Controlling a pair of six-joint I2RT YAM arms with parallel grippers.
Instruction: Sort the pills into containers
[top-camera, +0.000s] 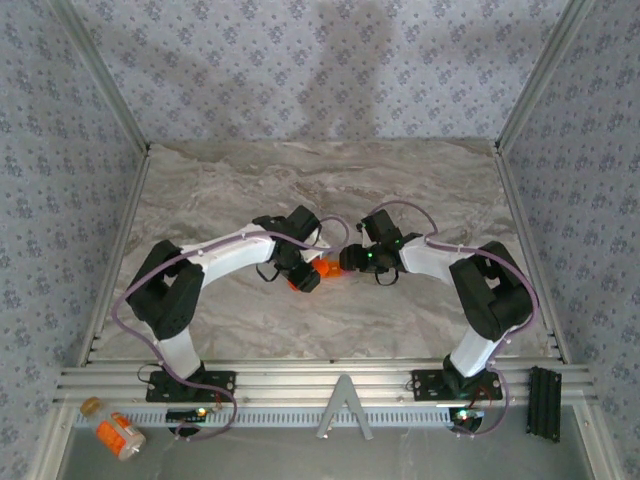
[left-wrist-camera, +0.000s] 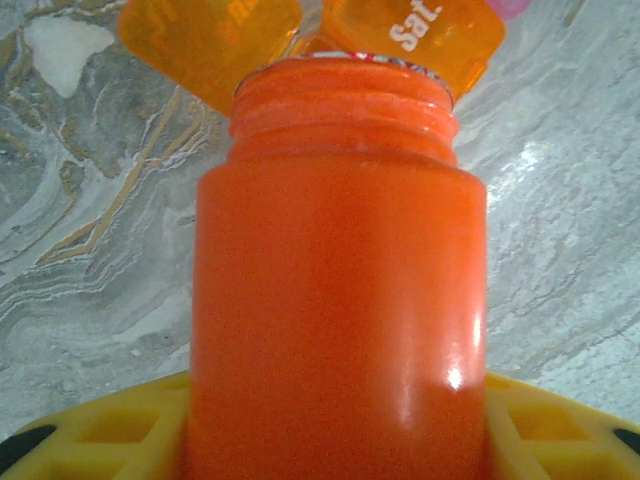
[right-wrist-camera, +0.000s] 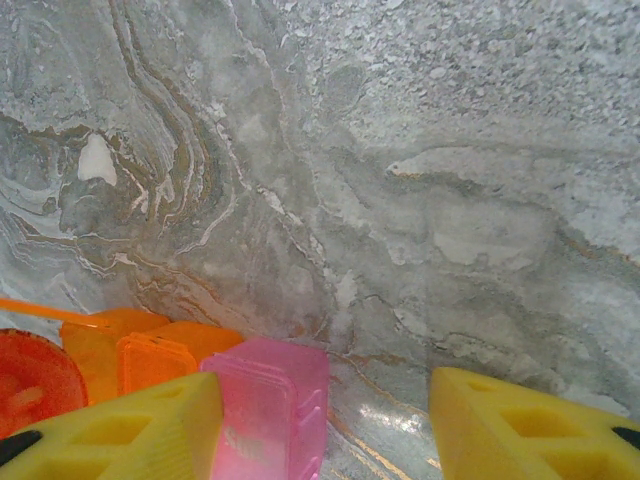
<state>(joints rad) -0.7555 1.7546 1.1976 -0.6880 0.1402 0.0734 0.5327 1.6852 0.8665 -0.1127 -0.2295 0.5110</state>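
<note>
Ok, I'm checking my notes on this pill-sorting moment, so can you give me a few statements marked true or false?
1. The left claw grips the orange pill bottle. True.
2. That bottle has its cap on. False: its threaded neck is bare.
3. An orange lid marked "Sat" sits right by the bottle's mouth. True.
4. The pink compartment is clamped between both fingers of the right claw. False: it lies beside one finger, with bare table before the other.
5. The labelled bottle stands upright mid-table. False: it lies on the metal ledge near the left arm's base.
</note>
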